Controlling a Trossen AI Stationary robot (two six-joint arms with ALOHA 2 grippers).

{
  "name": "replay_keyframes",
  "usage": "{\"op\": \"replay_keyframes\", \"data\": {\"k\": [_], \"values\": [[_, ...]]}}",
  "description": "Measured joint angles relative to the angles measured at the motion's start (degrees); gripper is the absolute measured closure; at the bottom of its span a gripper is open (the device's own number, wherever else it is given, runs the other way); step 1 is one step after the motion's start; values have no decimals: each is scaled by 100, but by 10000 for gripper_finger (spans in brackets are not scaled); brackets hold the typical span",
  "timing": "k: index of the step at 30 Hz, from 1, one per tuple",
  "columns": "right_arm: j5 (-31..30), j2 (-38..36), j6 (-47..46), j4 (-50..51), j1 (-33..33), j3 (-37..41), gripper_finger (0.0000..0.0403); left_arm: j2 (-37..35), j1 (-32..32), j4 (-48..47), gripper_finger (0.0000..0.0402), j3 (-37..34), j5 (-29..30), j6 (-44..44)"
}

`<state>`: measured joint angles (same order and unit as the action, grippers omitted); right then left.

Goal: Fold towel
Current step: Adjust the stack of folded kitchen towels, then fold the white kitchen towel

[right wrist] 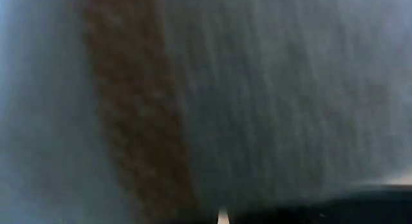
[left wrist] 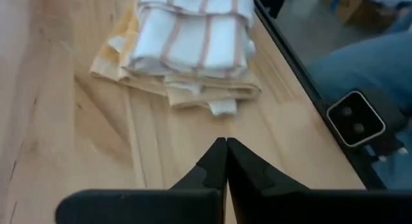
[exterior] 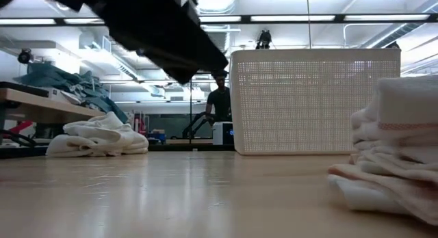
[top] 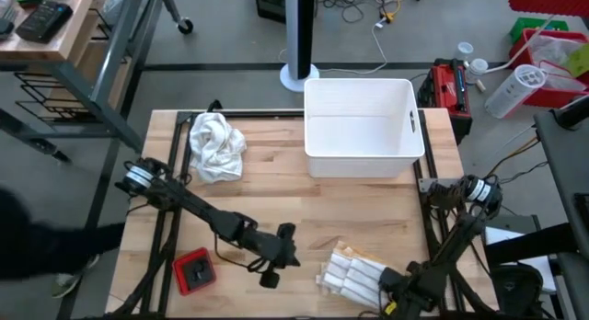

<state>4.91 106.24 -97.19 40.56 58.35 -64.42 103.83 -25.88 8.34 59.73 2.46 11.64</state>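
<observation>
Item: left gripper (top: 287,239), fingers pressed together, holding nothing, hovering over bare table (top: 276,196). Folded striped towel (top: 354,272) is lying just ahead of it, apart from the tips. Right gripper (top: 398,285), fingers together, is pressing down on that towel's far end. Crumpled white towel (top: 215,145) is waiting well behind, beside the white basket (top: 363,127). One looks done; one apparently remaining.

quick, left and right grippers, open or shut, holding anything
Left gripper: shut, empty, above the table.
Right gripper: shut, by the folded towel; no grip visible.
</observation>
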Motion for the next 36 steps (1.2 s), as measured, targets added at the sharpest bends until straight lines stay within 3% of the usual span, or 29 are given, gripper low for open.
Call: {"op": "replay_keyframes", "data": {"k": [4,15,25,31,36], "values": [[-24,-4,665,-28,-419,40,403,-145,5,711,401,-358,85,145],[-321,4,2793,-62,-1874,12,403,-587,-21,713,402,-677,308,89],[-2146,35,4778,-603,-3205,-318,403,-406,-21,693,402,-1027,367,552],[-2769,12,5178,-547,-3459,-635,403,-400,-23,707,402,-1119,367,830],[-3114,-37,5073,133,-3405,-812,403,-547,-81,684,401,-1039,444,713]]}}
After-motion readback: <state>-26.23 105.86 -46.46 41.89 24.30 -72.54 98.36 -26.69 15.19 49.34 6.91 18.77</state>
